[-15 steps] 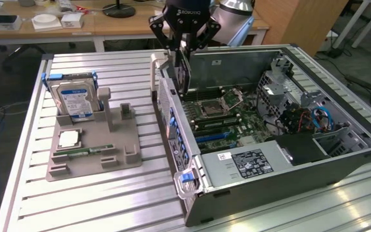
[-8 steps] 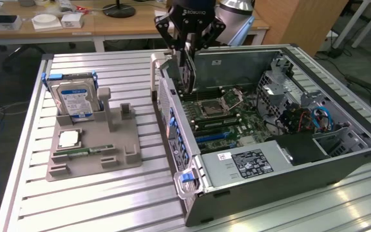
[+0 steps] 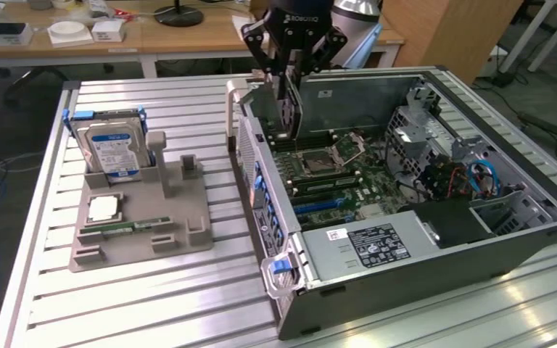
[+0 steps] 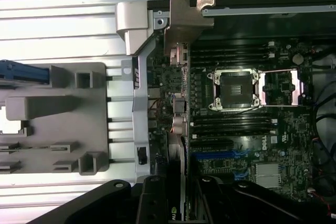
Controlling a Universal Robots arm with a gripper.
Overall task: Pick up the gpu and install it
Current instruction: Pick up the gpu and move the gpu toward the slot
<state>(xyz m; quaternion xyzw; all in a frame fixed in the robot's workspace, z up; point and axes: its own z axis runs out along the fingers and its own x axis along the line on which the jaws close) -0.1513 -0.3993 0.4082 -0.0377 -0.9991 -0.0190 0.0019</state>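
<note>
Exterior view: gripper grips gpu, perhaps touching motherboard.

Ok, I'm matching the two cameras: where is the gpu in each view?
Exterior view: gpu upright in the tool, above the open case, behind the CPU socket.
Wrist view: gpu edge-on, between the case's rear wall and the CPU socket.
Shared landmark: the CPU socket.

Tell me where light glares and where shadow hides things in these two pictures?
Exterior view: light glares off the ribbed silvery metal table, while the open dark computer case is darker inside. Wrist view: the table's slats wash out white, and the black gripper gripping the thin dark circuit card is nearly a silhouette.
</note>
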